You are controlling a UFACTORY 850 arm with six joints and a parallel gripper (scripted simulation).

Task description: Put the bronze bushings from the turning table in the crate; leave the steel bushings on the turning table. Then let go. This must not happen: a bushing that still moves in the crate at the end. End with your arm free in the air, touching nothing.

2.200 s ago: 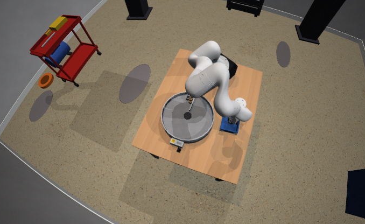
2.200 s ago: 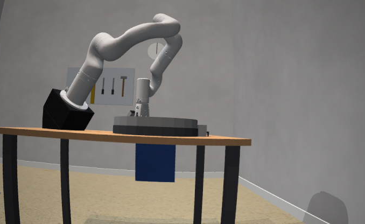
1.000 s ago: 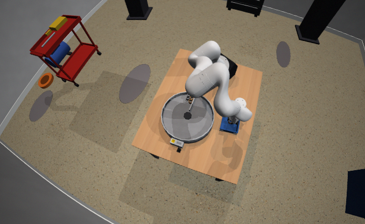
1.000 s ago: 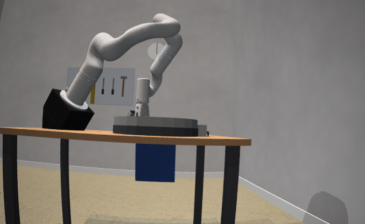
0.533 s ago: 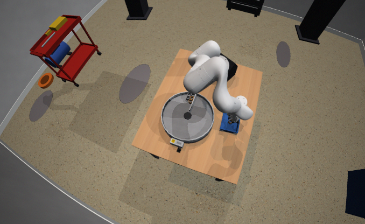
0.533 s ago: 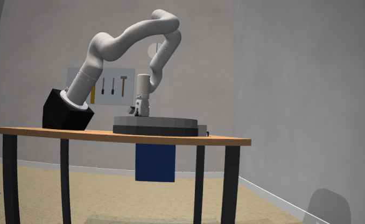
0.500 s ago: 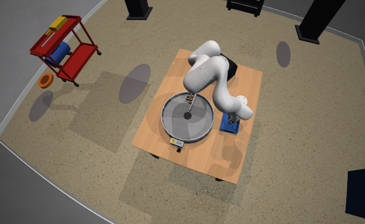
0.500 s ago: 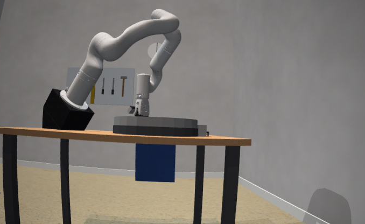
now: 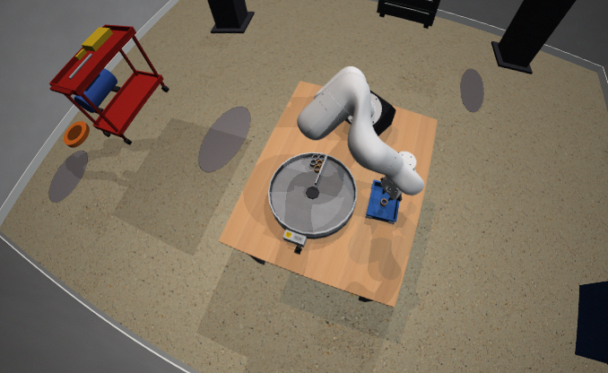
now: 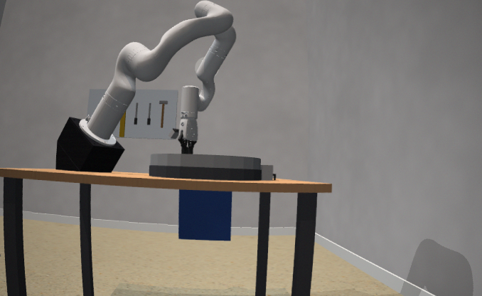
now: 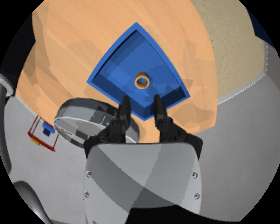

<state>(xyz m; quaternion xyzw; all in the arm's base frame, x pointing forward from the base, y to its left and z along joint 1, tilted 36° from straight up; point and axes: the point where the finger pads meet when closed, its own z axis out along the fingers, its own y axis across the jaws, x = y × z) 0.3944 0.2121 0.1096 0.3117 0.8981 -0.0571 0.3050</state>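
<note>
My gripper (image 10: 187, 150) (image 11: 141, 101) is partly open and empty, pointing down above the blue crate (image 9: 382, 214) (image 11: 136, 55). One bronze bushing (image 9: 383, 199) (image 11: 136, 80) lies on the crate floor, below and apart from the fingers. The round grey turning table (image 9: 334, 208) (image 10: 206, 161) (image 11: 83, 105) stands beside the crate. Near its rim, against a thin bar, sit a bronze bushing (image 9: 317, 170), another bronze one just behind it, and several grey steel ones. The bushings on the turning table are hidden by its wall in the exterior view.
The thin bar (image 9: 321, 169) runs from the turning table's rim toward its dark hub (image 9: 312, 192). A small control box (image 9: 294, 238) is at the turning table's front edge. The wooden table (image 9: 334, 264) carries everything, and the arm's base stands at its back.
</note>
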